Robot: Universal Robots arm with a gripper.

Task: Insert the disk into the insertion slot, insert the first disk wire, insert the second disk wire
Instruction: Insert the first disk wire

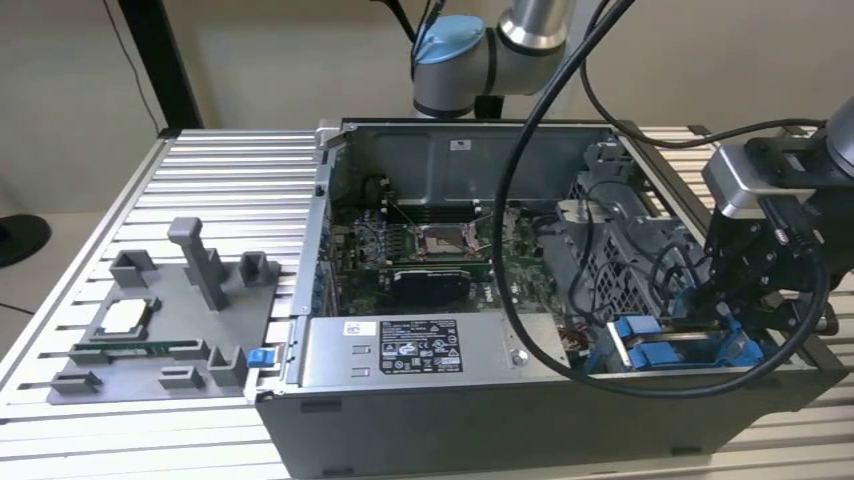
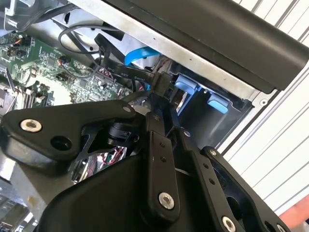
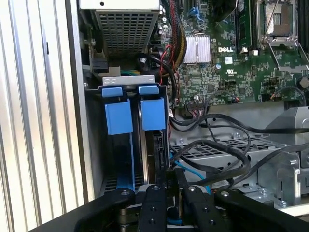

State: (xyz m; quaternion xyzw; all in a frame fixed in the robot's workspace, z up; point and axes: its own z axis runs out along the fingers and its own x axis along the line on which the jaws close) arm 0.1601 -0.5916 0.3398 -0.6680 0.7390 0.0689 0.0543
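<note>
The insertion slot is a grey metal bay with blue rails at the case's front corner, on the exterior view's right. Two blue carrier tabs stand side by side in it, also seen in the second wrist view. The dark edge of the disk shows under the tab nearer the motherboard; its body is hidden. My gripper hangs just above the bay. Its fingers stand close together on a black wire connector with a flat black cable trailing off. In the first wrist view my gripper is over the disk's edge.
A grey labelled power-supply box lies along the case front. The green motherboard fills the middle. Loops of black cable and a blue cable lie beside the bay. A perforated cage sits beyond it. A grey fixture plate rests on the slatted table.
</note>
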